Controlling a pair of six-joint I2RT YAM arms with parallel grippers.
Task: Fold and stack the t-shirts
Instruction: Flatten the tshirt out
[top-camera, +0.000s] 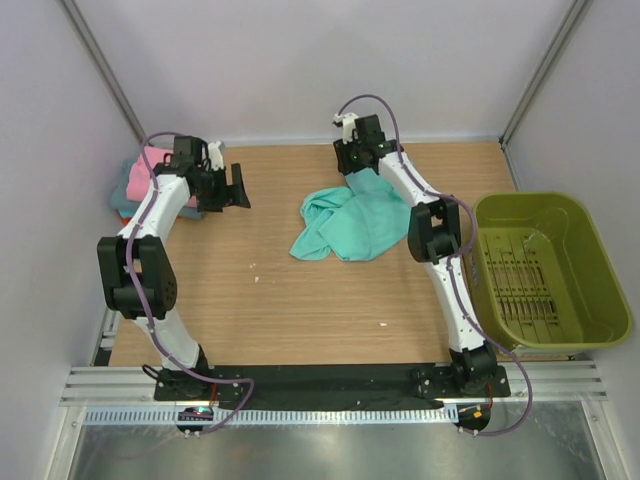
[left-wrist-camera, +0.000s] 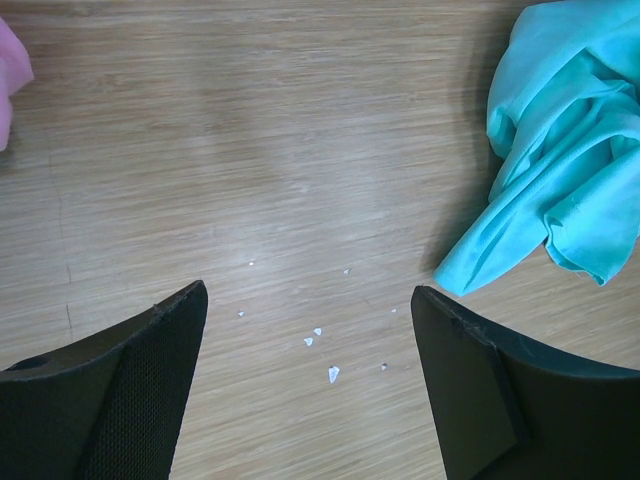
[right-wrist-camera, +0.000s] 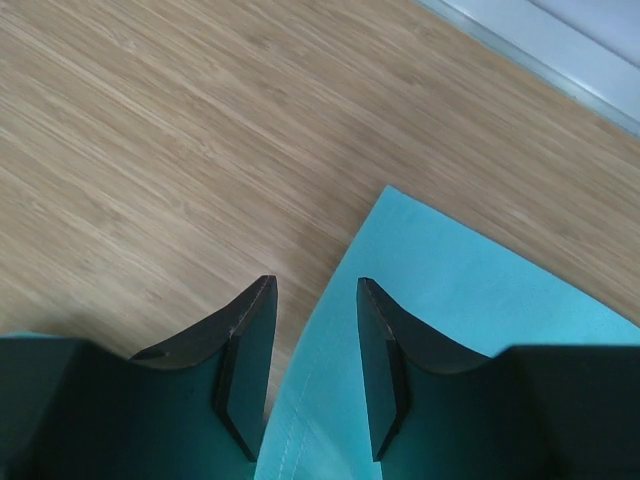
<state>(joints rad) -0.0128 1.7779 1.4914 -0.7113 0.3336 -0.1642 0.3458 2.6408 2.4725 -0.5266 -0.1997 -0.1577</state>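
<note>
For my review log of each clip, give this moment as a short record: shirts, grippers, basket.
unfolded: teal t-shirt, crumpled mid-table
stack: pink t-shirt on top, far left corner
left gripper: open, holds nothing, over bare wood between the stack and the teal t-shirt
right gripper: jaws narrowly apart, astride the teal t-shirt's far edge
basket: olive plastic basket, right side, no shirt in it

- Looked over all three views for text, labels, brand marks, numbers and signs: zero readable, tbh.
</note>
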